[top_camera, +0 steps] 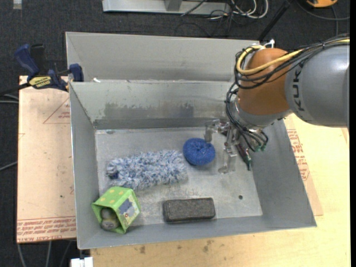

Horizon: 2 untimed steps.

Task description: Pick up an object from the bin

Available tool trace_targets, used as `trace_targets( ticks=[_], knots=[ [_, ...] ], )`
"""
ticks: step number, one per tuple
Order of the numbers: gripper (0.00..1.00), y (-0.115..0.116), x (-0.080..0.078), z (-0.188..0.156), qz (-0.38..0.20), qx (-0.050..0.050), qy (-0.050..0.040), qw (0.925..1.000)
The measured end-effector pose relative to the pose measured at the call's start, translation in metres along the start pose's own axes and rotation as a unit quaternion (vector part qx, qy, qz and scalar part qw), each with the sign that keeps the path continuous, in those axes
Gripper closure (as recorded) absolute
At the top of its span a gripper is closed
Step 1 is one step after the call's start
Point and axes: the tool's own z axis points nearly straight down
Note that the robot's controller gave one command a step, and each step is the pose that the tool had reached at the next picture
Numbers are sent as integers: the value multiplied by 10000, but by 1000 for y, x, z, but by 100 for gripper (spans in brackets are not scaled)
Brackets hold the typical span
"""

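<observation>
Bin (167, 102) filled the frame centre, grey metal w/ sloped walls. The arm (325, 85) came in from the upper right, w/ an orange wrist cover (267, 88) and yellow + black cables looped over it.

Gripper (218, 148) sat low over the bin floor, right of centre, below the cover. Its fingers (226, 161) were spread apart, one nearer the back wall and one nearer the frame bottom. Couldn't tell if the tips touched the floor.

Nearest obj: a blue ball (198, 152), round w/ a rough texture, at approx. frame centre. It lay just left of the fingers and outside the gap betw. them. Contact w/ the upper finger couldn't be judged.

Other objs were all on the floor:
- Fuzzy blue-and-white cloth (147, 168), long and shaggy, left of the ball, its right end touching or almost touching it.
- Dark grey block (188, 209), flat rectangle, lower centre, well apart from the gripper.
- Green box (117, 209), tilted, in the lower-left corner, w/ a picture on one face.
</observation>
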Motion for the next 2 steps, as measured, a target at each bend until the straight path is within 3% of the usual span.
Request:
trace_targets(
  ticks=[1, 2],
  knots=[
    [0, 17, 13, 18, -42, -20, -10, 10000],
    [100, 63, -50, 34, 233, -3, -36, 9997]
  ],
)
